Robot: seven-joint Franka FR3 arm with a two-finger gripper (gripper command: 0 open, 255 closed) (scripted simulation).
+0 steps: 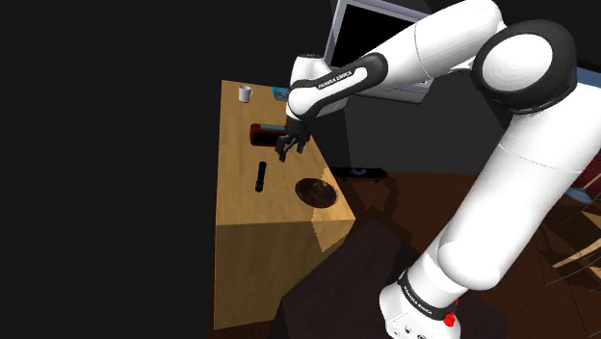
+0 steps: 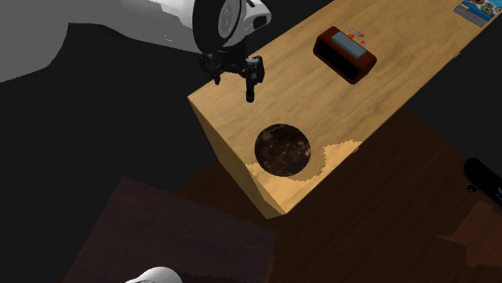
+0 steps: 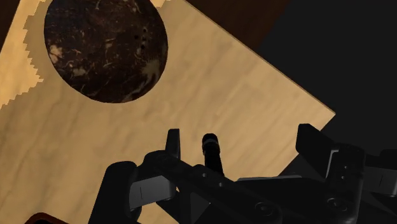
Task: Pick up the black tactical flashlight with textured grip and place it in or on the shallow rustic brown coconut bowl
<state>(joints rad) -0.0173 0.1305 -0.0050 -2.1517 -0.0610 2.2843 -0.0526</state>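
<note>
The black flashlight point(image 1: 261, 176) was seen lying on the wooden table point(image 1: 236, 183), apart from the dark brown bowl point(image 1: 316, 191); the gripper point(image 1: 291, 149) was held open above it, nothing clasped.

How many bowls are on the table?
1. The dark brown coconut bowl sits on the wooden table, near one corner. Nothing there looks likely to hide another bowl.

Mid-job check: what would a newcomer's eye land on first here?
The bulky white arm reaching over the wooden table, its open black gripper poised above the black flashlight lying there. Then the dark mottled bowl near the table's corner, empty.
</note>
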